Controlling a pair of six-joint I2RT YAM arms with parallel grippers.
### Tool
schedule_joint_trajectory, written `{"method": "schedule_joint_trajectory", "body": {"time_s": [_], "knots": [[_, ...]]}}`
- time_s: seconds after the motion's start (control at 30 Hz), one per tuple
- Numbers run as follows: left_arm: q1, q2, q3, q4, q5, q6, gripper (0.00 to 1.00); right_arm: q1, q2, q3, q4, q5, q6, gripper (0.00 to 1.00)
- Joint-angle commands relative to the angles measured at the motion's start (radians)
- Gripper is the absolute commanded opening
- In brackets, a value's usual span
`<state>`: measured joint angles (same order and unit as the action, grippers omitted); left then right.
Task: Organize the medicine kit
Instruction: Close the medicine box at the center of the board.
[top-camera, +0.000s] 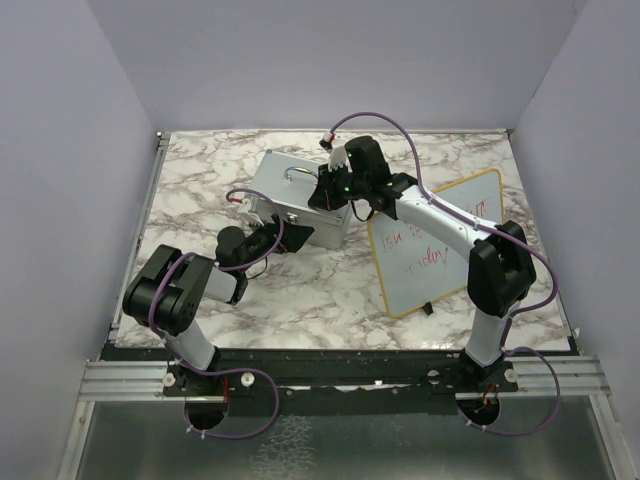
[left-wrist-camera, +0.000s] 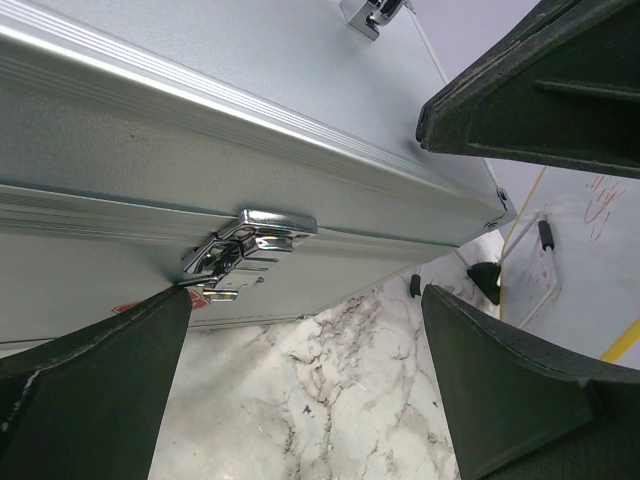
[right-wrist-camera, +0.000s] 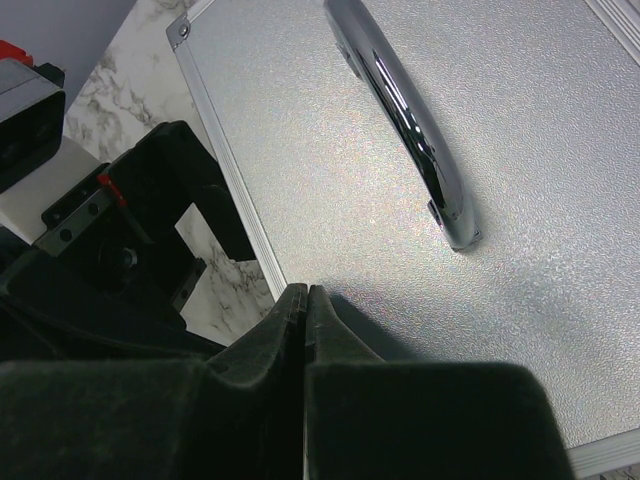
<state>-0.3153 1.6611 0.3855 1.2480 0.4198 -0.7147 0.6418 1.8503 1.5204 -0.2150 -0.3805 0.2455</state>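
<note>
The medicine kit (top-camera: 290, 195), a grey metal box, stands closed on the marble table with its loop handle (right-wrist-camera: 410, 120) on top. Its chrome front latch (left-wrist-camera: 250, 250) looks fastened. My left gripper (top-camera: 274, 233) is open just in front of the latch, low over the table. In the left wrist view the left gripper (left-wrist-camera: 305, 400) holds nothing, and one finger (left-wrist-camera: 90, 390) reaches up to the kit's front wall. My right gripper (right-wrist-camera: 305, 295) is shut and empty, its tips on or just above the lid (right-wrist-camera: 520, 230) near the front edge, beside the handle.
A wood-framed whiteboard (top-camera: 440, 245) with red writing lies right of the kit, under the right arm. The right arm's body (left-wrist-camera: 540, 90) hangs close above the left gripper. Grey walls enclose the table on three sides.
</note>
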Motion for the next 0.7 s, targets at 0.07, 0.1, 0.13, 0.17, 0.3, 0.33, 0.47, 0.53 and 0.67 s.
{"method": "schedule_joint_trajectory", "body": {"time_s": [0.07, 0.1, 0.13, 0.17, 0.3, 0.33, 0.47, 0.53, 0.67], "knots": [[0.004, 0.011, 0.023, 0.015, 0.003, 0.036, 0.99, 0.004, 0.0, 0.028, -0.02, 0.022, -0.019, 0.04], [0.005, 0.01, 0.021, 0.009, -0.001, 0.039, 0.99, 0.005, 0.0, 0.03, -0.02, 0.023, -0.02, 0.04], [0.005, 0.007, 0.018, 0.004, -0.004, 0.04, 0.99, 0.004, 0.0, 0.031, -0.022, 0.022, -0.021, 0.05], [0.005, 0.005, 0.015, 0.002, -0.009, 0.04, 0.99, 0.004, 0.0, 0.032, -0.023, 0.022, -0.023, 0.05], [0.005, 0.009, 0.004, 0.002, -0.016, 0.031, 0.99, 0.004, 0.0, 0.029, -0.022, 0.023, -0.023, 0.04], [0.005, 0.009, 0.001, 0.002, -0.016, 0.027, 0.99, 0.004, 0.001, 0.028, -0.02, 0.022, -0.023, 0.05], [0.005, -0.006, -0.006, 0.009, -0.015, 0.02, 0.99, 0.004, 0.003, 0.025, -0.015, 0.017, -0.022, 0.04], [0.005, -0.011, 0.003, 0.012, -0.005, 0.019, 0.99, 0.004, 0.004, 0.027, -0.015, 0.016, -0.021, 0.05], [0.005, -0.021, 0.019, 0.033, 0.029, -0.008, 0.99, 0.004, 0.007, 0.031, -0.014, 0.016, -0.019, 0.04]]}}
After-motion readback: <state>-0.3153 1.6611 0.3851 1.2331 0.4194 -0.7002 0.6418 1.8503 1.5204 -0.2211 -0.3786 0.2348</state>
